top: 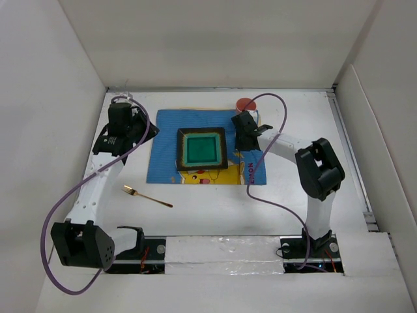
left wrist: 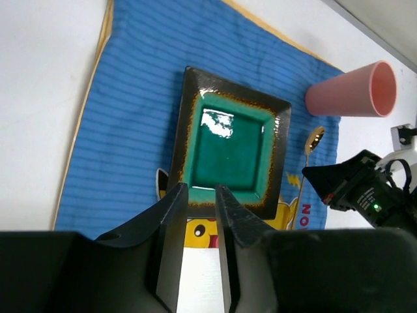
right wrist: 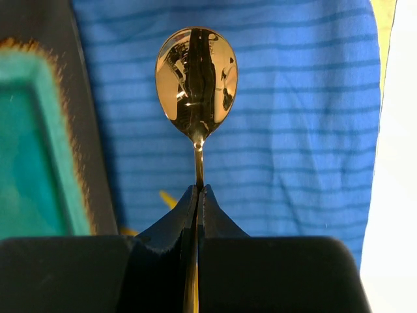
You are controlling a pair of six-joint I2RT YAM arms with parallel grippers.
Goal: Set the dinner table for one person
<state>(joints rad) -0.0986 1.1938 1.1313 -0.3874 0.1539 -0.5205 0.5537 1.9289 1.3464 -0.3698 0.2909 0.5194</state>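
down at the near edge of the dinner table (top: 215, 218) the left arm base (top: 85, 244) and right arm base (top: 306, 246) sit side by side, and the plain white surface runs from there to the white walls. on its far half lies a blue cartoon mat (top: 163, 147), and in the middle of that a square dark-rimmed plate (top: 202, 149) with a green centre. the right gripper (right wrist: 198, 190) is over the mat's right strip, between the plate and the mat's right edge, its jaws pinched tight on the thin handle of a gold spoon (right wrist: 196, 81); whether the spoon touches the cloth i can't tell. a pink cup (left wrist: 352, 91) is at the mat's far right corner. the left gripper (left wrist: 201, 190) hangs over the mat's left side, its jaws a narrow way apart with nothing between them. a gold fork (top: 146, 195) lies on bare table just off the mat's near left corner.
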